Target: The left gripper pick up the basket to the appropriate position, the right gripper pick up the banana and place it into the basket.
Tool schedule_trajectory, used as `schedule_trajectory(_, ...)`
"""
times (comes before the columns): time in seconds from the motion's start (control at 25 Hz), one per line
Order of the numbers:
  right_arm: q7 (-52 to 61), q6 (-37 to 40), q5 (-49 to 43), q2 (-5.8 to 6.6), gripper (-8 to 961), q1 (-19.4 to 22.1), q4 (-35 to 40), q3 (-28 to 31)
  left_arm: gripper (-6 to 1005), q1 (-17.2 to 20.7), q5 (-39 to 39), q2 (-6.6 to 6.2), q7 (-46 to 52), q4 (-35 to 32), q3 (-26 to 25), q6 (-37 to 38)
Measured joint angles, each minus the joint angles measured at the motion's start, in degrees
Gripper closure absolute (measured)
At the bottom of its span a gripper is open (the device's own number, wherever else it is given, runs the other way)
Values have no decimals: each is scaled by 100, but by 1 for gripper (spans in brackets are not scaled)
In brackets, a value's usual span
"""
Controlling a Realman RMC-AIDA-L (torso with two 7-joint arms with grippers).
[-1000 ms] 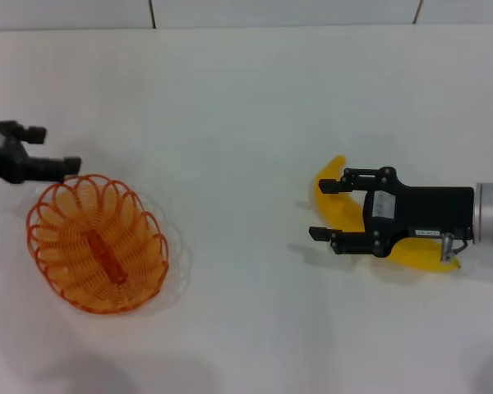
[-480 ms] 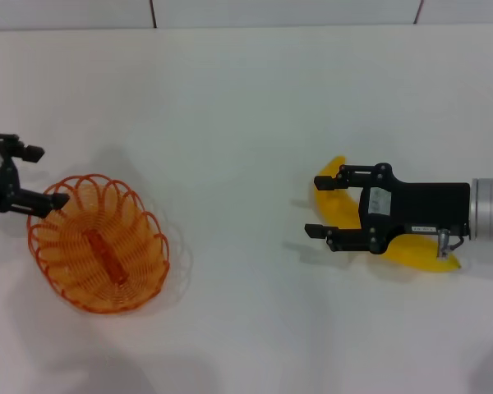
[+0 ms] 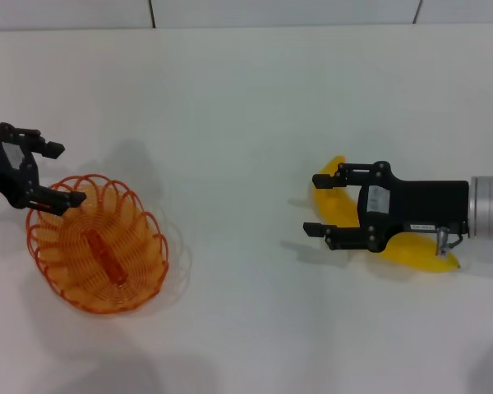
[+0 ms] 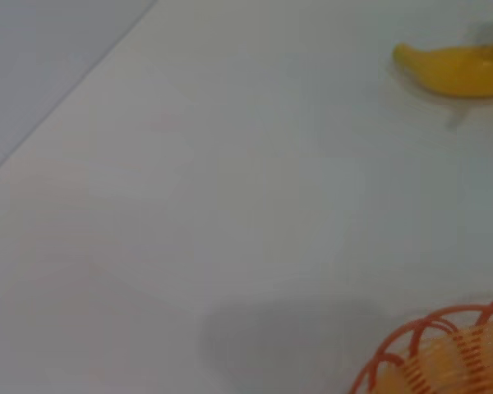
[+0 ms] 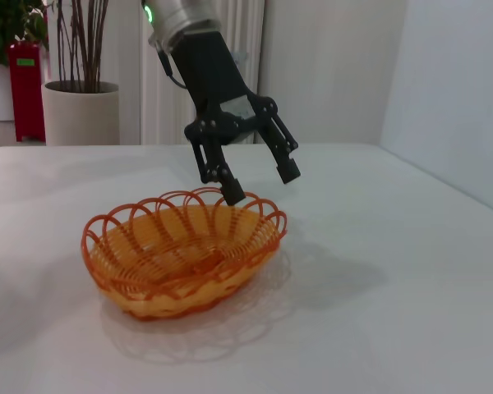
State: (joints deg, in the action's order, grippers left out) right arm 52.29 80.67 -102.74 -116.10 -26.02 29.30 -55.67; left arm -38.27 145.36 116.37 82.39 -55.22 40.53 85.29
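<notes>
The orange wire basket [image 3: 99,244] sits on the white table at the left; it also shows in the right wrist view [image 5: 185,250] and partly in the left wrist view [image 4: 444,353]. My left gripper [image 3: 56,174] is open, hovering over the basket's far rim, one finger just above the rim [image 5: 259,182]. The yellow banana [image 3: 411,249] lies at the right, also in the left wrist view [image 4: 452,70]. My right gripper [image 3: 319,205] is open, lying over the banana's middle, with the fingertips past its left end.
The white table [image 3: 246,107] stretches all round. A wall edge runs along the far side. In the right wrist view a potted plant [image 5: 80,98] and a red object [image 5: 25,82] stand beyond the table.
My left gripper has moved from the basket's far-left rim, out to the left, then back in over the rim. My right gripper has shifted slightly left along the banana.
</notes>
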Motion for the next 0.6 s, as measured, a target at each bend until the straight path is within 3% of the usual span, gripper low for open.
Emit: schedule_trajectory(0.6, 0, -22, 0, 0, 239, -35, -3, 4, 125, -203, 223, 48, 150, 217, 332, -313)
